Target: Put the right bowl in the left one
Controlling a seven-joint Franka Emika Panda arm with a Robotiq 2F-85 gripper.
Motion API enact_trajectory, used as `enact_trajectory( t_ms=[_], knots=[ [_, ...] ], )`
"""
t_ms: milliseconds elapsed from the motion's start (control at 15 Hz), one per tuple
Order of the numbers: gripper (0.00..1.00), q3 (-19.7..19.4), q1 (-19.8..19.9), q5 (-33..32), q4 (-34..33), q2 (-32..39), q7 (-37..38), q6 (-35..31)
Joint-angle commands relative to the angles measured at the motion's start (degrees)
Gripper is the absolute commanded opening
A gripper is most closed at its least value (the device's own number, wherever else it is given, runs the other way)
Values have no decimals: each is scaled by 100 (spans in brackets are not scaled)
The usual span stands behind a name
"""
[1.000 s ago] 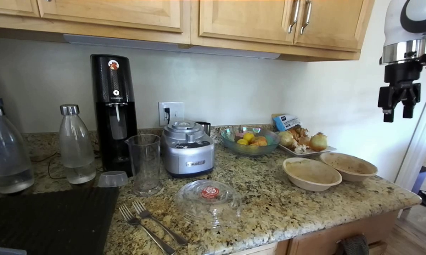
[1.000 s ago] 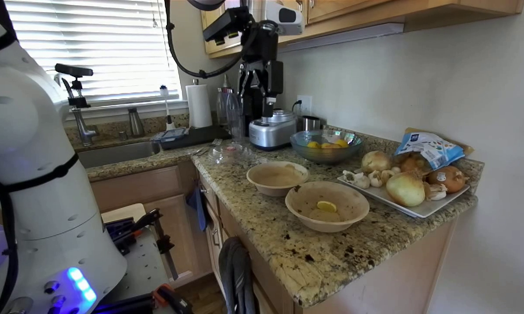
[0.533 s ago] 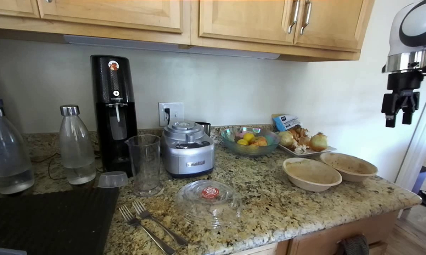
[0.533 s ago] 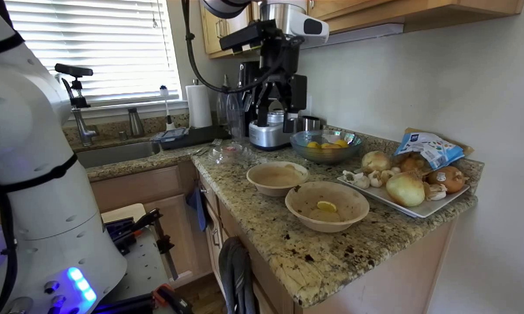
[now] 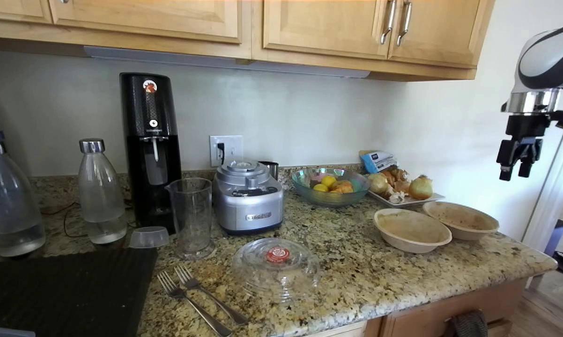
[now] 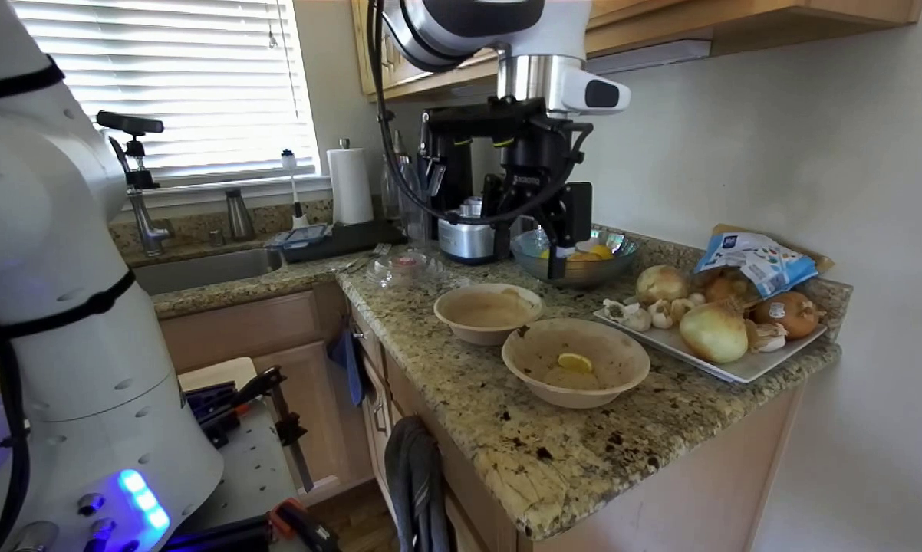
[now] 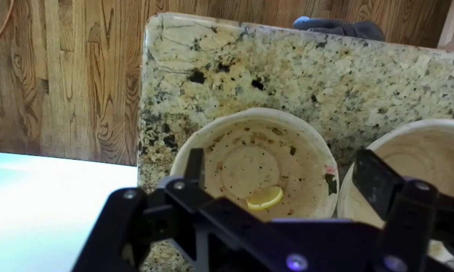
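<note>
The right bowl, tan and browner inside, stands on the counter in both exterior views. It holds a lemon slice and dark specks. The left bowl, paler and bare inside, stands close beside it in both exterior views; I cannot tell if the rims touch. My gripper is open and empty, pointing down, well above the counter. In the wrist view, its fingers span the right bowl, with one finger over the edge of the left bowl.
A white tray with onions and garlic sits beside the right bowl. A glass bowl of fruit and a food processor stand behind. A clear plastic lid lies on the counter. The counter edge is near the right bowl.
My gripper has moved down and, in an exterior view, rightward toward the bowls. It stays open. The bowls have not moved.
</note>
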State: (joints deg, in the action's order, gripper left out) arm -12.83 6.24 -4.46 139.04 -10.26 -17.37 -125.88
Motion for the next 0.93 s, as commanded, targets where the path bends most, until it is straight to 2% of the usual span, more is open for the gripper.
enact_trajectory(
  t_ms=[0, 67, 667, 867],
  knots=[
    [100, -58, 145, 195, -25, 326, -265, -392],
    [100, 51, 136, 80, -7, 193, -62, -195],
    [100, 44, 175, 75, -68, 392, -61, -281],
    [100, -51, 236, 290, -271, 637, -185, -243]
  ],
)
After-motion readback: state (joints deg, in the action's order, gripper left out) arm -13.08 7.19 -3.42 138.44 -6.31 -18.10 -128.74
